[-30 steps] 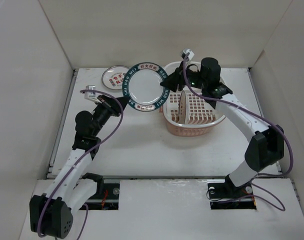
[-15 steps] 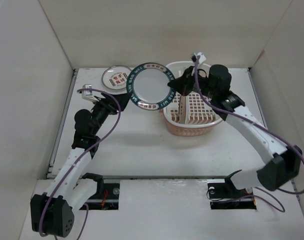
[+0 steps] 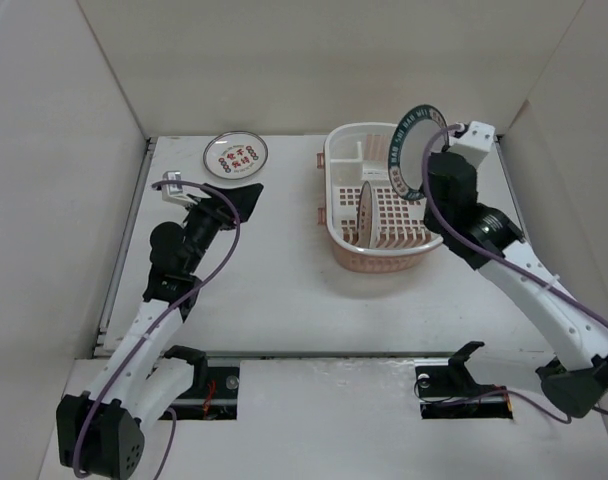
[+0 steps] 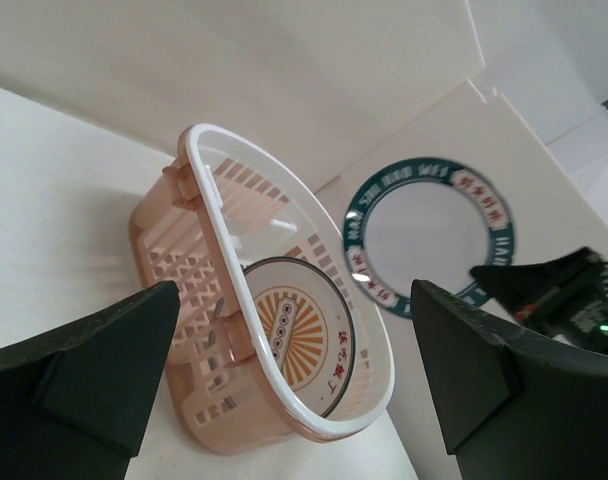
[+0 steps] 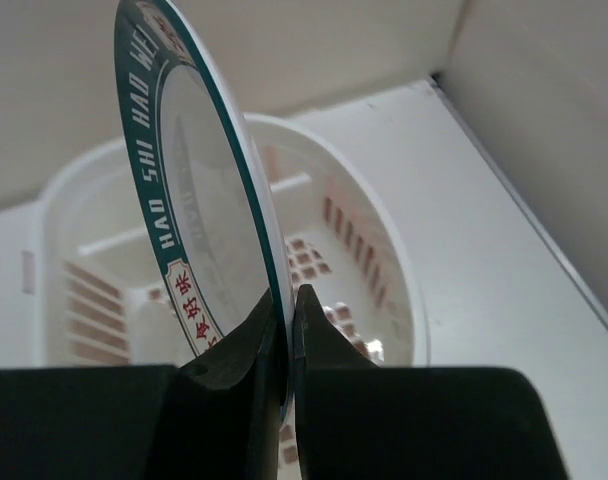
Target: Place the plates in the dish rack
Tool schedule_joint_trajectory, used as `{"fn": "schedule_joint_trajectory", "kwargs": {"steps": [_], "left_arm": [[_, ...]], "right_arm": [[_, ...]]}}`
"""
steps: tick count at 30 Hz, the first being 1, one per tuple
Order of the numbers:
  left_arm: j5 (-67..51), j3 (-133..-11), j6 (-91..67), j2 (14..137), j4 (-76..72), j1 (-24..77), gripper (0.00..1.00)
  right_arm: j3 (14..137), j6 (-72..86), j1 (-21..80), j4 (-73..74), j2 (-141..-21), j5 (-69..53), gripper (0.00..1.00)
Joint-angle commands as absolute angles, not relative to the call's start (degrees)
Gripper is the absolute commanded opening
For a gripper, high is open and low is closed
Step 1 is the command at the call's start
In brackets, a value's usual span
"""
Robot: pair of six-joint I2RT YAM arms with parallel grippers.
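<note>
above the dish rack point(image 3: 382, 259), the wrist and top views show right hand point(image 5: 285, 303) pinching the green-rimmed plate point(image 5: 206, 205).

White table point(image 3: 284, 290), plain beige panel walls point(image 3: 54, 180) on three sides, even light

We see the green-rimmed lettered plate point(image 3: 412, 150) pinched on edge in the right end effector point(image 5: 286, 318), above the salmon-pink dish rack point(image 3: 384, 257). The sunburst plate point(image 3: 364, 212) stands upright inside the rack. The red-character plate point(image 3: 235, 155) lies flat on the bench point(image 3: 284, 290), well to the left.
</note>
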State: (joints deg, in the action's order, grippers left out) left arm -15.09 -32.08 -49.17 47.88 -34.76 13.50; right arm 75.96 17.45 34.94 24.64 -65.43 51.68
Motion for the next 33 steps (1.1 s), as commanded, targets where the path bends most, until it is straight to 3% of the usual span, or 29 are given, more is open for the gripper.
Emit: {"fn": "schedule_joint_trajectory", "kwargs": {"steps": [1, 14, 33], "left_arm": [[-15.9, -34.3, -50.2, 47.0, -37.5, 14.8, 1.00], [-10.0, -35.3, -45.8, 42.6, -30.4, 17.7, 1.00], [-2.7, -40.7, -44.1, 42.1, -19.7, 18.2, 1.00]], "right_arm": [[76.3, 20.4, 34.9, 29.4, -67.9, 63.2, 0.01], [78.8, 20.9, 36.9, 34.8, -76.0, 64.8, 0.00], [76.5, 23.1, 39.7, 38.8, -77.1, 57.8, 0.00]]}}
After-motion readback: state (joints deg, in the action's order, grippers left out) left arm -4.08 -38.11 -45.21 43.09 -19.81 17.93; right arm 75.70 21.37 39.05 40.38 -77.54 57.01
